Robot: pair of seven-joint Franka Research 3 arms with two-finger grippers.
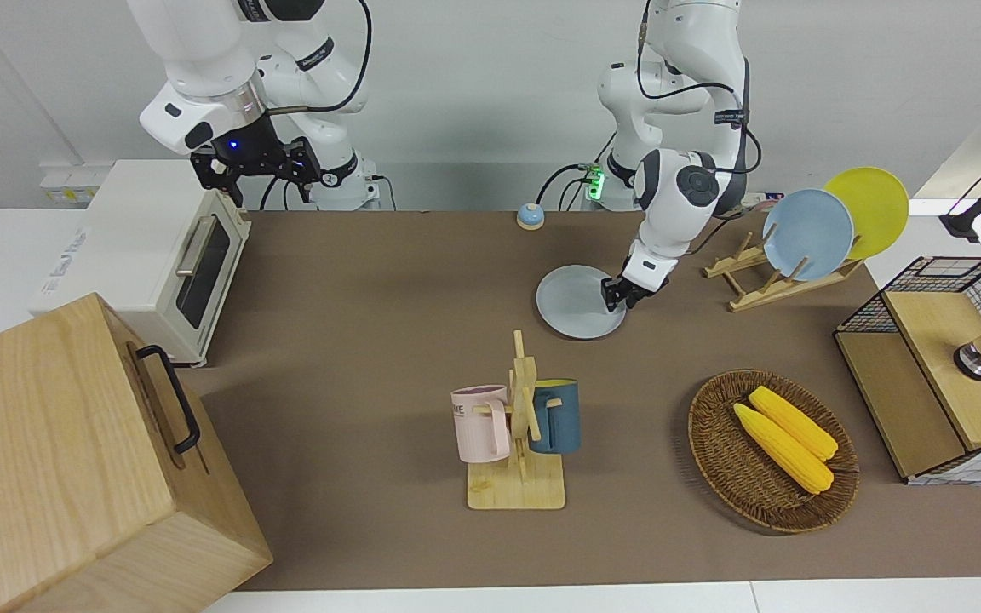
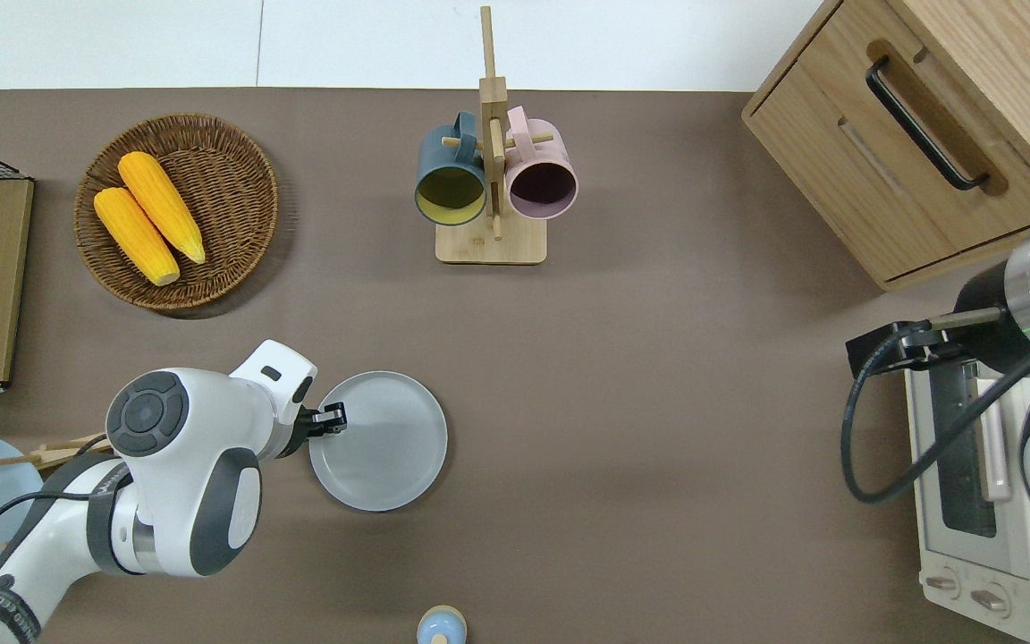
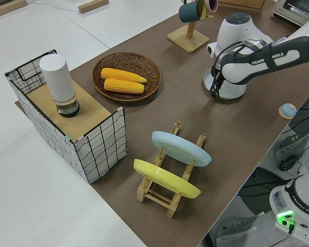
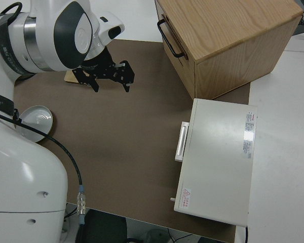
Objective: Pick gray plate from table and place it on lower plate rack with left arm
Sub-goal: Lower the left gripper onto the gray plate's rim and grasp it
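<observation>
At the rim of the gray plate (image 2: 378, 441), on the edge facing the left arm's end of the worktop (image 2: 658, 376), sits the left pincer (image 2: 329, 419). The plate lies flat, about mid-worktop. I cannot tell whether the fingers are closed on the rim or merely straddling it.

A thin, shallow rim offers little to bite, so a grip taken on one edge only may let the plate pivot and droop as it lifts, or slide out altogether. If the fingers sit too shallow, the plate could simply be pushed along the brown mat instead. The rack (image 1: 754, 285) brings its own trouble: a light blue plate (image 1: 807, 234) and a yellow plate (image 1: 867, 210) already lean in it, so a tilted gray plate could knock them or miss a free slot between the pegs.

The left arm (image 2: 175, 474) reaches out low, elbow bent, its wrist angled down so the pincer meets the plate from above. The right arm (image 1: 226, 111) is parked.
</observation>
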